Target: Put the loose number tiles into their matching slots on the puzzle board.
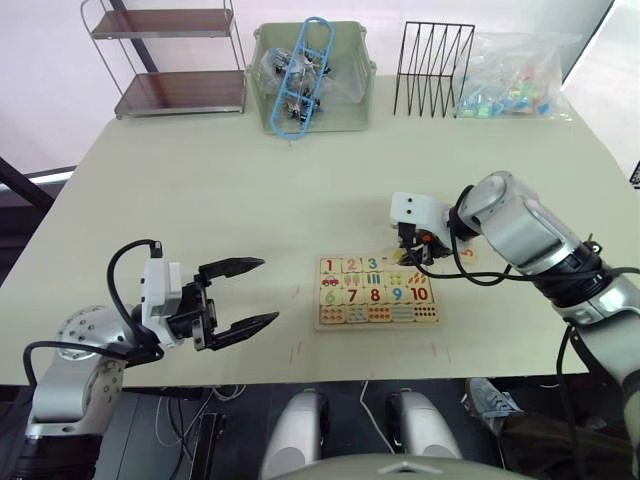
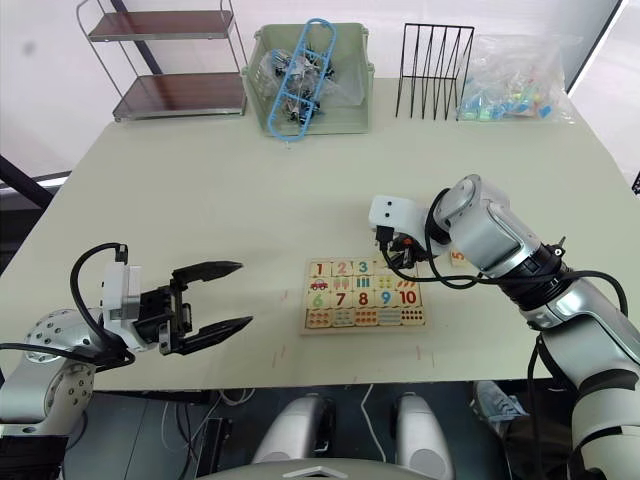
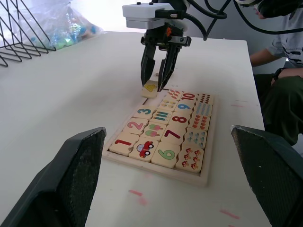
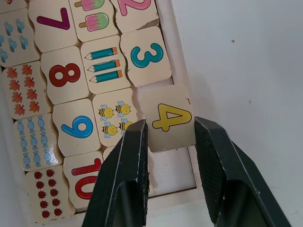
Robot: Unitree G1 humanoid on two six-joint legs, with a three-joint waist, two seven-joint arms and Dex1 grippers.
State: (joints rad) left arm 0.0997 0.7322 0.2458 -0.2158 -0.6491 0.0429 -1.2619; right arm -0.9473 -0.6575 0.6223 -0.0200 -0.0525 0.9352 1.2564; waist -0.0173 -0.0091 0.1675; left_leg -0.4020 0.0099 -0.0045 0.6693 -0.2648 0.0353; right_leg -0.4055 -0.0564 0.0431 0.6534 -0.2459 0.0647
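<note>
I have the right gripper (image 4: 170,130) over the far edge of the puzzle board (image 1: 377,322), its 2 black fingers (image 4: 128,184) parted with the yellow 4 tile (image 4: 166,118) between the tips; the pads are against each side of the tile, squeezing it. From the right wrist view the 4 tile sits tilted, partly over the board's outer frame beside the blue 3 tile (image 4: 146,56), not seated flat in its recess, and the bare slot (image 4: 173,170) next to it lies under the fingertips. On the board, the 1 tile (image 1: 329,266), 2 tile (image 1: 351,265) and 3 tile are already down in the top row, with the picture row, the 6 to 10 row and the dot row in front of them all filled. The 5 tile (image 1: 466,254) lies loose on the table (image 1: 250,190), just beyond the board's right end, partly hidden by the right arm. My left gripper (image 1: 243,296) hangs well apart to the left of the board, above the table, fingers (image 3: 66,175) spread wide and holding nothing. Far beyond the board, along the table's back edge, stand a 2-tier shelf (image 1: 175,60), a green bin (image 1: 312,80) with a blue clip piece sticking out, a black wire rack (image 1: 433,68) and a clear bag (image 1: 515,75) of small coloured pieces. A seated person (image 3: 279,80) shows past the board's right end in the left wrist view.
</note>
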